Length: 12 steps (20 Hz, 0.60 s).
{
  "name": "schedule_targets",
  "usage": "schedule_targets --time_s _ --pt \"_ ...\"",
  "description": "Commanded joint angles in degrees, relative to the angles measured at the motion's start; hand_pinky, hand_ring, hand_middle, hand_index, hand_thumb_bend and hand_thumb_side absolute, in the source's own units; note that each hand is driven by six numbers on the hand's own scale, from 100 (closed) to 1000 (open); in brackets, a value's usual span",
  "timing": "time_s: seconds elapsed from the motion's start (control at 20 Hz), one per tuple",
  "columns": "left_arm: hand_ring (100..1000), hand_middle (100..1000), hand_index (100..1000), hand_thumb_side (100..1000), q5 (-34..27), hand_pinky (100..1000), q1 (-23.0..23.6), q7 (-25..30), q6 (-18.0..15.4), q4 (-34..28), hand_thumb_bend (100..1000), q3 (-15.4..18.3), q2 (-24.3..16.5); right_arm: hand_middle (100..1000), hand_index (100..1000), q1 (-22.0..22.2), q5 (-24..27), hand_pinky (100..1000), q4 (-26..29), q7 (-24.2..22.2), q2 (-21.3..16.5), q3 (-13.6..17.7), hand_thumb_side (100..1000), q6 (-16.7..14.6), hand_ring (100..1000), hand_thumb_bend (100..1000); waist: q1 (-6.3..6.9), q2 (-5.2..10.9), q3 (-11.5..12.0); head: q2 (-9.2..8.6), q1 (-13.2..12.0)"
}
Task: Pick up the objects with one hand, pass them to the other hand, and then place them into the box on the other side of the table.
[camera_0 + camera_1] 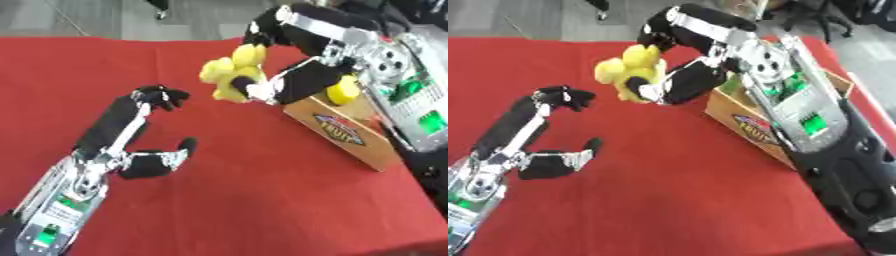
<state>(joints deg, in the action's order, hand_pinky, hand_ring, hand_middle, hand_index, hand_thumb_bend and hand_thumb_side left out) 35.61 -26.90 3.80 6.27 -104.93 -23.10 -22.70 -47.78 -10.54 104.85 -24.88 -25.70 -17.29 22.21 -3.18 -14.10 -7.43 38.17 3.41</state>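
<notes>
We note the right hand (677, 80) curled around a yellow plush toy (630, 71), held just left of the cardboard box (346, 132). Its shape is unclear, partly hidden by fingers. Further left, the left hand (144, 130) hangs open above the red desk (245, 200).

Right hand (677, 80) reaching in from the upper right, raised above the table, fingers and thumb curled round a yellow toy (629, 71), forearm slanting down toward the lower right. Left hand (140, 131) low at the left, empty, fingers loosely extended, thumb spread wide
</notes>
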Motion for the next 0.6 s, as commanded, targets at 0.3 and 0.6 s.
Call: schedule_targets --time_s 0.3,0.6 --pt "671 658 833 204 0.32 777 1.03 -0.89 0.60 -2.72 342 1.61 -1.96 550 453 2.74 2.28 853 -4.46 9.83 -6.39 9.54 100 1.78 770 213 0.85 0.43 -0.32 -1.80 3.97" --pt "671 656 832 209 0.25 777 1.81 -1.44 1.10 -4.14 335 2.48 -2.55 556 456 4.52 2.54 854 -10.69 16.06 -9.95 14.48 100 2.51 778 202 1.42 0.23 -0.23 -2.72 6.11"
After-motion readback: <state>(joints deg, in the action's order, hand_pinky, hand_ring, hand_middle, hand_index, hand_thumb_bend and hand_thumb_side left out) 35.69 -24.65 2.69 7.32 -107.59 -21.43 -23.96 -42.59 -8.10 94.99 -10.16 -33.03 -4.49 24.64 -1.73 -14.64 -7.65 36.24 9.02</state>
